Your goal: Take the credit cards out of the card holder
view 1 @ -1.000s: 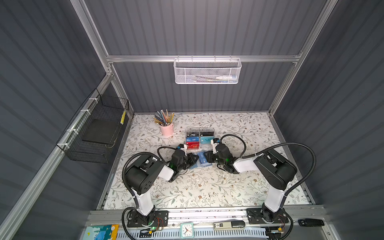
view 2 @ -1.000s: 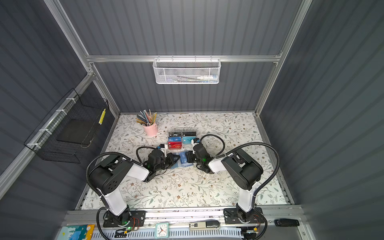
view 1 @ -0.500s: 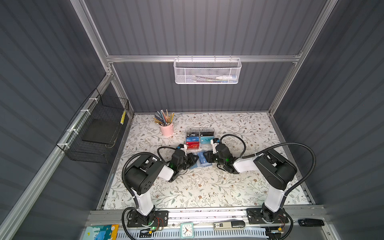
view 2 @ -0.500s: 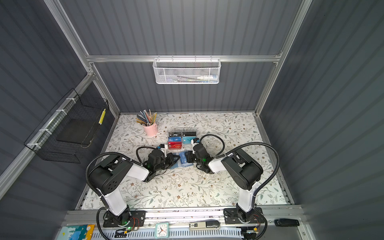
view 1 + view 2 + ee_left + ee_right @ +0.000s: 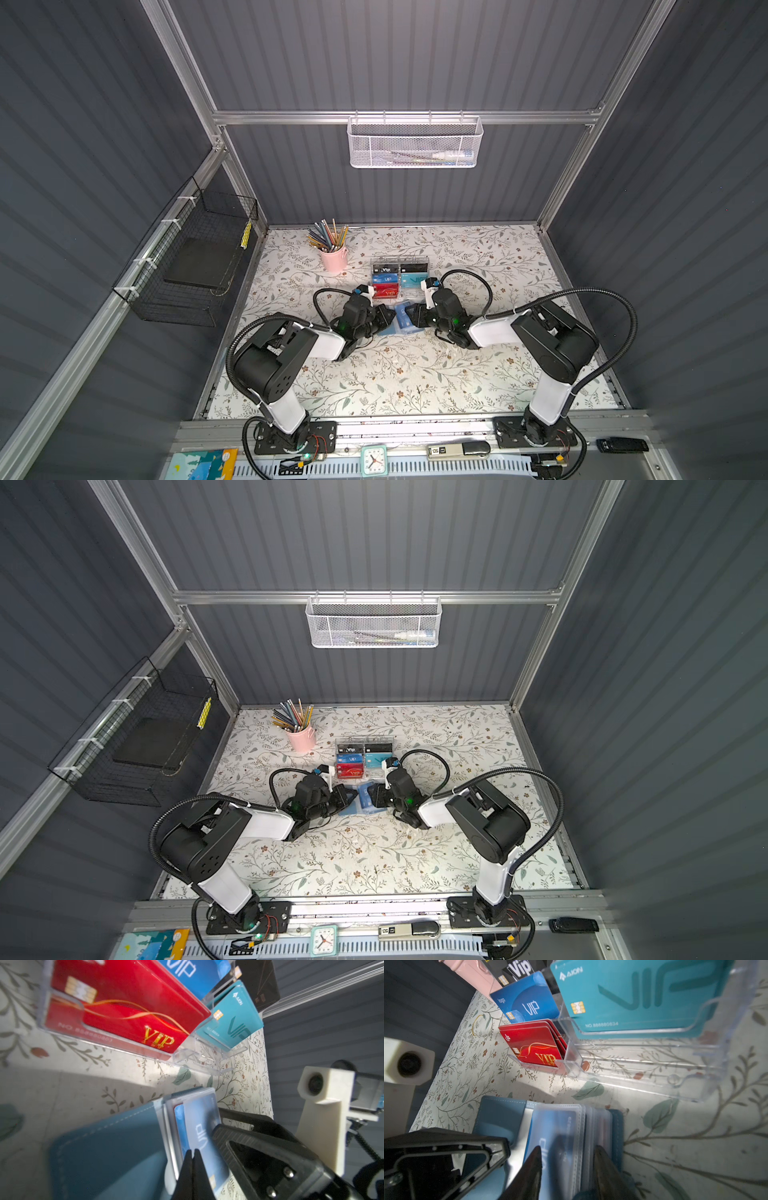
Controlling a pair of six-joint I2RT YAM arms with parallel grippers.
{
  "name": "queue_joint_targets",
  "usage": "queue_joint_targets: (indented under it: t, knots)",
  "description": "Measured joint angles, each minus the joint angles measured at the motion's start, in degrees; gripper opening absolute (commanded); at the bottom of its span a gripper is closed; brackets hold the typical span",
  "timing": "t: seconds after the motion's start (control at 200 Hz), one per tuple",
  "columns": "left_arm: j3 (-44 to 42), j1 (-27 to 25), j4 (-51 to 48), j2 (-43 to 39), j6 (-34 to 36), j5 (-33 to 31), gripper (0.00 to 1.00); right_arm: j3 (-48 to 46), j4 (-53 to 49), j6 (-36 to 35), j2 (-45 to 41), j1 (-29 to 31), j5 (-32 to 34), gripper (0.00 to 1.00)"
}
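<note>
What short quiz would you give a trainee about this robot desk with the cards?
1. True or false: the card holder lies open.
2. The pencils stand in a cup of which colour? A pink, B green, C yellow.
3. Which gripper has its jaws apart?
Key: 1 true; 2 A; 3 the right gripper.

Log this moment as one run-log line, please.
left gripper: shut at card holder sleeves | right gripper: open, astride blue card in sleeve | cards out: none seen
</note>
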Motion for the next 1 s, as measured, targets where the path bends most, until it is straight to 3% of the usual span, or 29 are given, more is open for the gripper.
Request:
queue_joint_targets:
  t: [0.465,0.88,0.996]
  knots:
    - [1.1,0.0,-3.4,0.0,1.1,-0.2,0.0,-4.3,0.0,-0.1,-3.7,0.3,-1.2,0.44]
    - [1.3,0.0,-3.5,0.0,1.0,-0.2,0.0,-5.8,-1.8,1.9,-4.7,-0.5,-2.6,0.32]
    - [1.5,0.0,-3.5,0.1,1.0,-0.2,0.06,-5.9,-1.5,2.2,-4.7,-0.8,-3.3,0.29]
